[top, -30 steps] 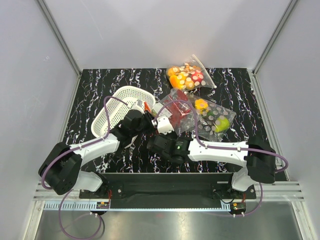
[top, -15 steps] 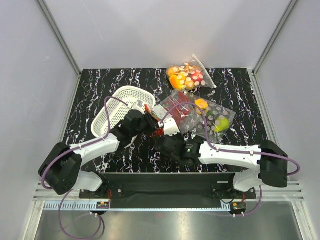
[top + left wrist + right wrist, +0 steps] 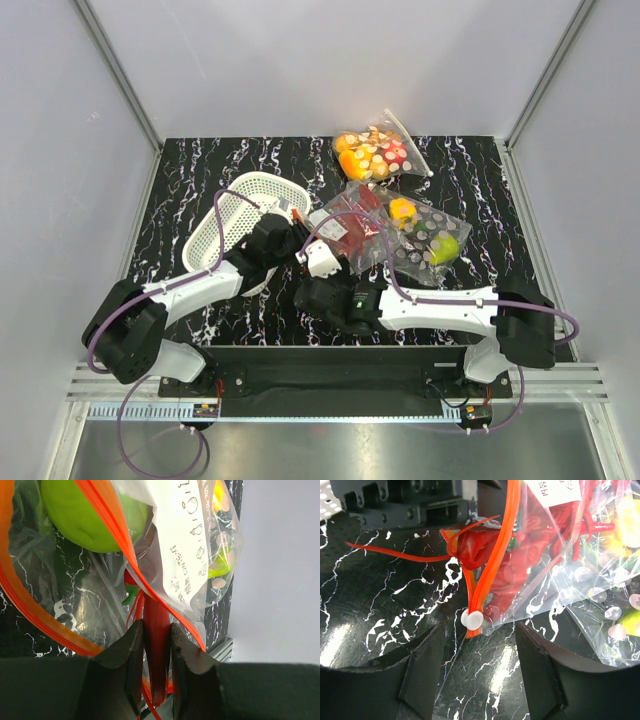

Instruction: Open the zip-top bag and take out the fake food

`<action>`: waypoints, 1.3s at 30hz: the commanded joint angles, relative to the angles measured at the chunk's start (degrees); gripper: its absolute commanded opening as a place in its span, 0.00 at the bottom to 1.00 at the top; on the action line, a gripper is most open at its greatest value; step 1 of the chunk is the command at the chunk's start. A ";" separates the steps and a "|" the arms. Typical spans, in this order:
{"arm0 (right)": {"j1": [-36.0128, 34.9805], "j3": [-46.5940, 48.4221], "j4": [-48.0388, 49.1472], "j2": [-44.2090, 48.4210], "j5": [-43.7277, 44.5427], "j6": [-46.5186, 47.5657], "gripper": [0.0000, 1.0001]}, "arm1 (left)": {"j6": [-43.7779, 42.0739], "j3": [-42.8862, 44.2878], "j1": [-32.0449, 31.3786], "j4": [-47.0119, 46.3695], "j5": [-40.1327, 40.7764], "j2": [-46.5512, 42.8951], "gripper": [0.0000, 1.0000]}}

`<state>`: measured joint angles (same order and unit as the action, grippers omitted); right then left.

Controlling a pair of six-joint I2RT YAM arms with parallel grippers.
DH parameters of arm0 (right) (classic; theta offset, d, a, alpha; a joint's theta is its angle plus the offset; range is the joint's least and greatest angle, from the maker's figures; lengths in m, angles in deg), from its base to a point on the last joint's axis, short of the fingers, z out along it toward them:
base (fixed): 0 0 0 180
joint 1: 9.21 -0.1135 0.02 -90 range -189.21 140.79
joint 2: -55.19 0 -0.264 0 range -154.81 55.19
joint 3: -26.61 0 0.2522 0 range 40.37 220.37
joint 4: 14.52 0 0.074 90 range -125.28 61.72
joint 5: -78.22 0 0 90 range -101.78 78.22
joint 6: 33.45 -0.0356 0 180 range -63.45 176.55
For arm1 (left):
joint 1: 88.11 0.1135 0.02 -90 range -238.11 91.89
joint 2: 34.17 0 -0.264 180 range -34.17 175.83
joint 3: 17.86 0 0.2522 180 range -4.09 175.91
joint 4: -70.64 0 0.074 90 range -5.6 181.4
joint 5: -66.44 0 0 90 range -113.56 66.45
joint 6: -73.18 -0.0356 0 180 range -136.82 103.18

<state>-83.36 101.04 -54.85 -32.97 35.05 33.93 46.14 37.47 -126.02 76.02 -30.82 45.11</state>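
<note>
The left gripper [image 3: 156,627] is closed to a narrow gap on a slim, glossy red part of the lobster. Its fingers reach into the open mouth of the zip-top bag [image 3: 65,597]. The bag's orange-red strip [image 3: 110,522] loops round to their left and slants past their right. The green apple [image 3: 85,515] lies inside the bag, beyond the fingers and to the left. The right gripper [image 3: 480,628] stands wide open with nothing in it, low over the black marbled table [image 3: 370,605]. The strip's white slider [image 3: 471,619] and the bag's corner sit just ahead of it, in line with the gap between its fingers. Beyond the slider, the red lobster [image 3: 520,565] lies mostly inside the bag, its head and thin feelers poking out of the mouth. A polka-dot bag [image 3: 620,605] lies to the right of this gripper, touching the zip-top bag.
</note>
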 commanded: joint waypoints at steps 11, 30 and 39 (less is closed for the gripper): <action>-0.56 5.43 -5.60 -5.18 10.30 -4.99 0.50 | 0.94 1.51 0.21 -2.16 -2.05 -2.65 0.00; -0.56 -0.71 -3.58 0.53 6.26 -4.11 0.00 | 0.59 1.42 2.31 -2.25 -3.01 -2.03 0.00; -0.47 -2.74 -4.37 1.15 2.75 -5.43 0.00 | 1.37 1.50 4.78 -4.18 -4.51 -0.98 0.00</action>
<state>-83.77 99.36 -57.88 -33.23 38.46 29.76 46.90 37.58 -122.46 77.20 -34.63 45.05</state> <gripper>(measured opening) 0.038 0.246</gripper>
